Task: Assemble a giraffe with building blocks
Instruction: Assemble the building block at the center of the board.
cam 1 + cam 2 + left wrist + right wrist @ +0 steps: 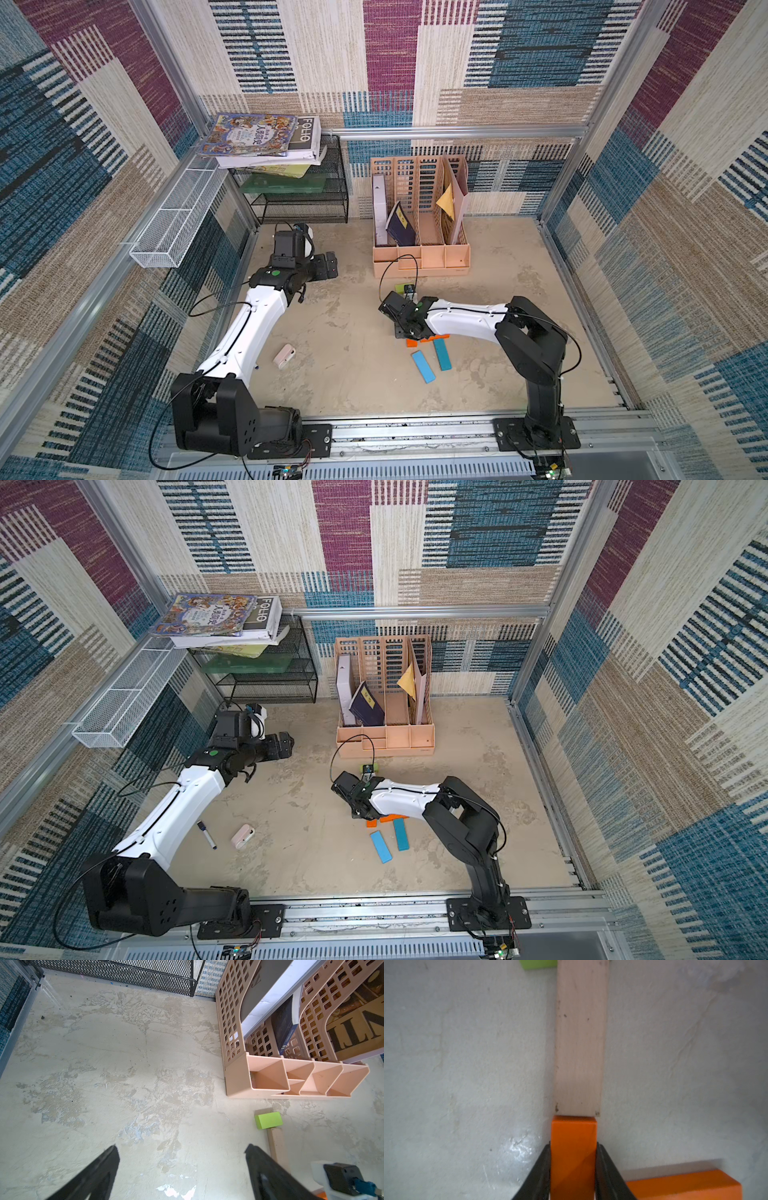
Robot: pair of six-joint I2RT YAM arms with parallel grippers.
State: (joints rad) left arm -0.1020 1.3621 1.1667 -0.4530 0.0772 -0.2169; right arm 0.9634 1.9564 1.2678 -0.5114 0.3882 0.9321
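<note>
Overhead, the white right arm (465,320) hid most of the tan wooden block (580,1043) and of one flat orange block (411,343); the short lime-green block (538,964) ran off the right wrist view's edge.

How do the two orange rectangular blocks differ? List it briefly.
The gripped orange block is clamped in the right gripper; the free orange block lies unheld. The gripped orange block runs in line with the tan wooden block, seemingly end to end; the free orange block lies crosswise to both. They share the same orange colour and rectangular shape.
</note>
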